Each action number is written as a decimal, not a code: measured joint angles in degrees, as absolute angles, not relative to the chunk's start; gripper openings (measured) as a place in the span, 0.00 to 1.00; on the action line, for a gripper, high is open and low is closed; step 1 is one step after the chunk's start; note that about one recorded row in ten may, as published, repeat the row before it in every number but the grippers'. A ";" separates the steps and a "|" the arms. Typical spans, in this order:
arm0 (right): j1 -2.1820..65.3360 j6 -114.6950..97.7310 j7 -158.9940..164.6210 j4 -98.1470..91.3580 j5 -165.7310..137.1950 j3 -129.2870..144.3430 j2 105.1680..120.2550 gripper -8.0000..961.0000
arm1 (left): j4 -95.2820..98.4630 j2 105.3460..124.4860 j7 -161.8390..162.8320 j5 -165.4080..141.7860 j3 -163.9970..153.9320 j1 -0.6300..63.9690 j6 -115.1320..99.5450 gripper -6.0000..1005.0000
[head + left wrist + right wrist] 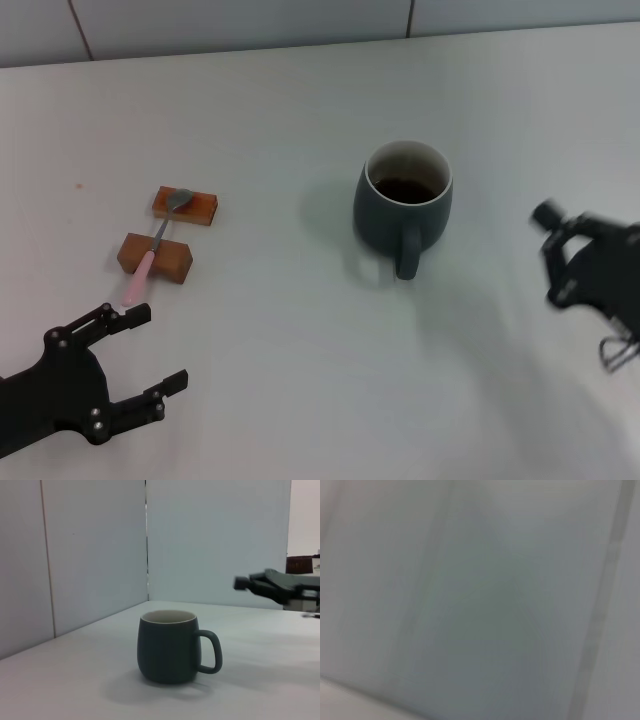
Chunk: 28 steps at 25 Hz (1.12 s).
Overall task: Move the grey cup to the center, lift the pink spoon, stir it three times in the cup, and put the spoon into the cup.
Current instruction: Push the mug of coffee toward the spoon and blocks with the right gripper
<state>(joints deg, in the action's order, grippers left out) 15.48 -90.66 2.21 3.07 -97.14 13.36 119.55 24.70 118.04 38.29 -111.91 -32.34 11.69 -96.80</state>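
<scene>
The grey cup (pixel 403 205) stands upright near the middle of the table, its handle turned toward me; in the left wrist view the grey cup (pixel 170 647) has its handle on the side toward the right arm. The pink spoon (pixel 155 245) lies across two wooden blocks at the left, bowl on the far block. My left gripper (pixel 160 348) is open just in front of the spoon's handle end, holding nothing. My right gripper (pixel 552 255) hovers closed to the right of the cup, apart from it, and the right gripper (pixel 250 582) also shows in the left wrist view.
Two orange-brown wooden blocks (pixel 185 205) (pixel 155 257) support the spoon. A pale wall (pixel 300 20) runs along the table's far edge. The right wrist view shows only a blurred pale surface.
</scene>
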 joint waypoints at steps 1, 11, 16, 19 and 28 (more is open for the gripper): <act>15.48 -90.66 2.21 3.07 -97.14 13.36 119.55 0.01 | 24.70 118.04 38.30 -111.91 -32.33 11.69 -96.80 0.82; 26.49 -70.76 -1.35 3.52 -87.45 14.79 119.28 0.01 | 24.70 118.21 37.61 -110.69 -32.34 11.69 -97.11 0.82; 29.57 -65.94 -1.58 2.83 -91.59 15.00 119.33 0.02 | 24.63 118.33 37.56 -110.27 -32.34 11.90 -97.12 0.82; 31.68 -62.65 -4.61 3.17 -92.73 14.85 119.56 0.02 | 24.61 118.39 37.52 -109.70 -32.34 12.02 -97.12 0.82; 34.25 -60.32 -7.00 4.76 -92.73 15.11 119.63 0.01 | 24.61 118.36 37.27 -108.44 -32.34 12.21 -97.07 0.81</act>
<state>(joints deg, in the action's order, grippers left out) 34.25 -60.32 -6.99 4.76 -92.73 15.11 119.63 24.61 118.36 37.27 -108.44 -32.34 12.21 -97.07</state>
